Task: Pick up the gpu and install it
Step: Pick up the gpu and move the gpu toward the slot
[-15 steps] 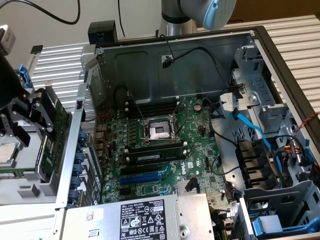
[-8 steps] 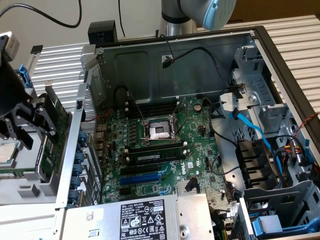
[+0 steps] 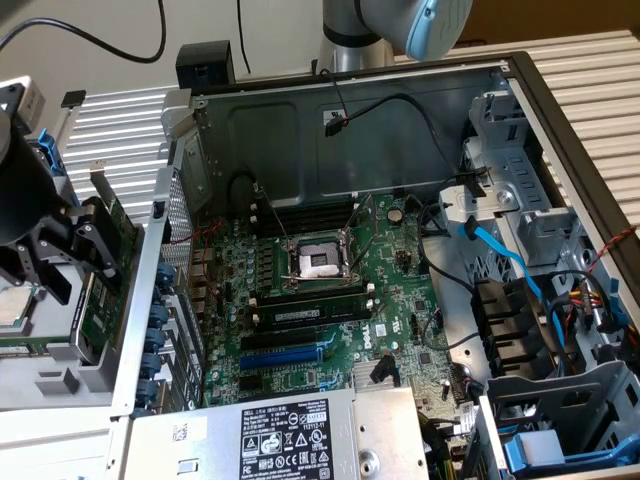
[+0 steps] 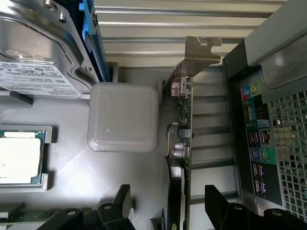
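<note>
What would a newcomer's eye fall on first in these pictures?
The open computer case catches the eye first, with its big green motherboard lying in the middle of the exterior view. At that view's left, outside the case, a small green graphics card stands on edge. In the wrist view the black gripper straddles this card with open fingers, not touching it.

gpu point(image 4: 186, 120) upright on edge, tool point(image 4: 167, 199) astride it, case point(image 3: 300, 130) just to exterior view's right, motherboard point(image 3: 400, 300) inside case
</note>
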Action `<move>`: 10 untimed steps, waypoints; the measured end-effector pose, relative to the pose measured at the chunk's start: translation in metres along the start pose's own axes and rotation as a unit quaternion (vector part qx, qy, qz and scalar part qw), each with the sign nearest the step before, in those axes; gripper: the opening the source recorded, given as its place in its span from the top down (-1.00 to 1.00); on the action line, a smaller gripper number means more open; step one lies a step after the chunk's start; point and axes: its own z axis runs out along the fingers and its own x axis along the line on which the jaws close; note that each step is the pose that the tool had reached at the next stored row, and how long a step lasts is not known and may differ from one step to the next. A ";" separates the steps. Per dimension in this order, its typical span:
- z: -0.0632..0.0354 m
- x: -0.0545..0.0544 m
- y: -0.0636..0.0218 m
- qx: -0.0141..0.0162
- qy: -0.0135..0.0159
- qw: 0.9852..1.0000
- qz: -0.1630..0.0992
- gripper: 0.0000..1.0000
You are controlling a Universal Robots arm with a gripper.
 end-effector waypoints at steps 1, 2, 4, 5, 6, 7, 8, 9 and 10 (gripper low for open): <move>0.0000 0.000 0.0000 0.000 0.000 1.000 0.000 -0.44; 0.0001 0.000 0.0002 0.000 0.000 1.000 0.000 -0.44; 0.0000 0.000 0.0004 0.000 0.000 1.000 0.000 -0.44; 0.0001 0.000 0.0004 0.000 0.000 1.000 0.000 -0.44; 0.0001 0.000 0.0004 0.000 0.000 1.000 0.000 -0.44; 0.0001 0.000 0.0004 0.000 0.000 1.000 0.000 -0.44; 0.0001 0.000 0.0004 0.000 0.000 1.000 0.000 -0.44; 0.0001 0.000 0.0004 0.000 0.000 1.000 0.000 -0.44; 0.0001 0.000 0.0004 0.000 0.000 1.000 0.000 -0.44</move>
